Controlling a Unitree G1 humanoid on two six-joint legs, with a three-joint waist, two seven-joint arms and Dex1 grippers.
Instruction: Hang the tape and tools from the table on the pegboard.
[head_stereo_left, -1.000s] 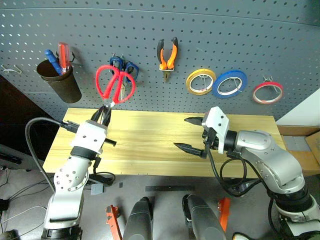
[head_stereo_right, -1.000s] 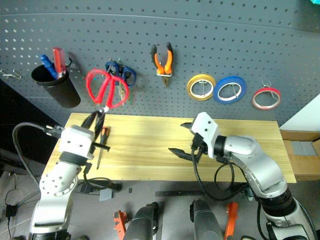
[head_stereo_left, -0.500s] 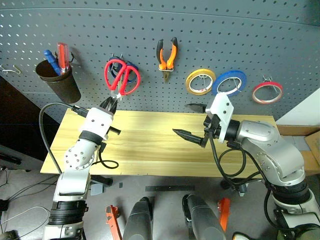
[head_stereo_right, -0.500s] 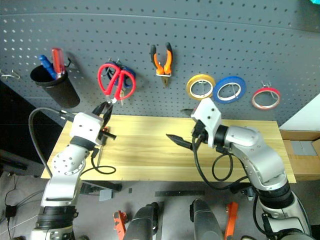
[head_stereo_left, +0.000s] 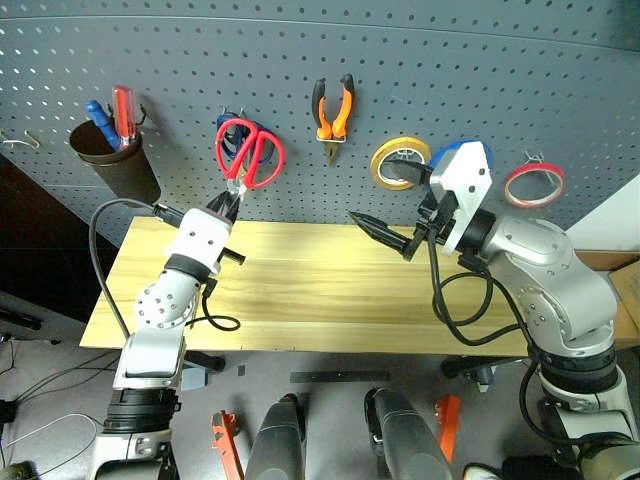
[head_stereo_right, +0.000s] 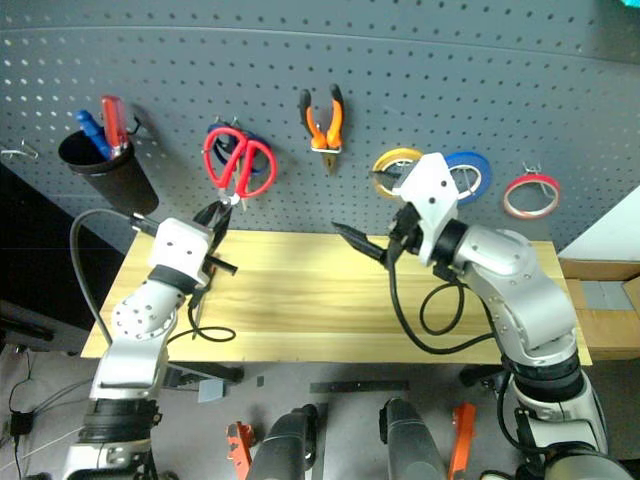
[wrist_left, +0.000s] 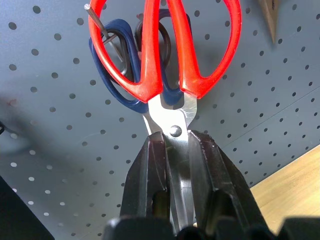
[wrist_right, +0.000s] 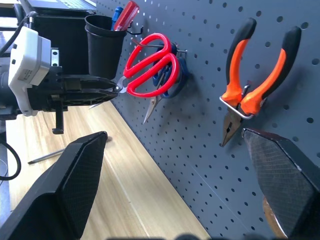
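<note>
Pegboard (head_stereo_left: 420, 60): left gripper (wrist_left: 173, 145) pinches red scissors (wrist_left: 165, 45); right gripper (wrist_right: 175, 185) spread; right wrist view reveals screwdriver (wrist_right: 50, 156).

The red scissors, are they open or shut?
Shut. The red scissors have their handles together, and their blades are pinched in the left gripper.

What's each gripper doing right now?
Left gripper: shut on the red-handled scissors, by the blades.
Right gripper: open, holding nothing.

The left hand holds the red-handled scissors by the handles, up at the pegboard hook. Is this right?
Not quite. The left hand holds the red-handled scissors by the blades, just below the pivot, handles up at the pegboard hook. The left wrist view shows this.
</note>
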